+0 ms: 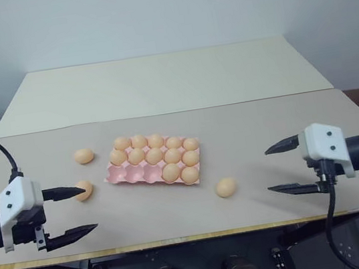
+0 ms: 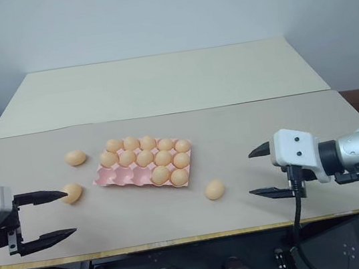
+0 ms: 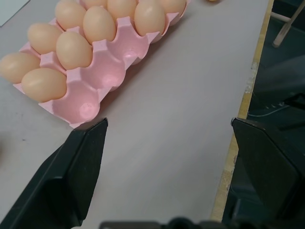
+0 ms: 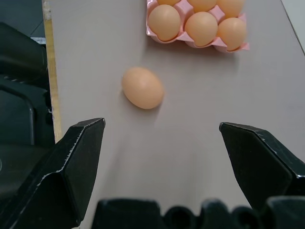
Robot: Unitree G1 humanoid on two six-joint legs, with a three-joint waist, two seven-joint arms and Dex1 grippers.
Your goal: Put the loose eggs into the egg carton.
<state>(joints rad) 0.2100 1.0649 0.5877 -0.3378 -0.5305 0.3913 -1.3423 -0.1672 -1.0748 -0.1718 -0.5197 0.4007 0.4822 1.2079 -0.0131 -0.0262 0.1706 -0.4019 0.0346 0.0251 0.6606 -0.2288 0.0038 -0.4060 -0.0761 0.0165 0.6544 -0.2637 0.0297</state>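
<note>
Hovering with both two-fingered black grippers spread wide and empty, I judged the right gripper (image 1: 284, 167) should straddle the pale tan oval egg (image 1: 226, 187) lying right of the pink moulded carton (image 1: 119, 175), closing gently; the left gripper (image 1: 74, 210) waited near another egg (image 1: 84, 190).

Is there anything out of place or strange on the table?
Yes. Three loose eggs lie on the table outside the egg carton, which has three empty cups. Nothing looks broken or spilled.
</note>
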